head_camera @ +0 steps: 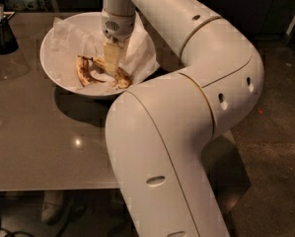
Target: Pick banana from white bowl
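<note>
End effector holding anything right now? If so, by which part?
Cannot tell. The end effector is down in the white bowl, over the middle of the banana; no grip is visible.

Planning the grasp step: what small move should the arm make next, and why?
Probably ease the gripper slightly lower onto the banana before any lift. It sits inside the white bowl, directly over that banana, which lies on the paper lining beside a darker curled banana. No lift shows yet.
</note>
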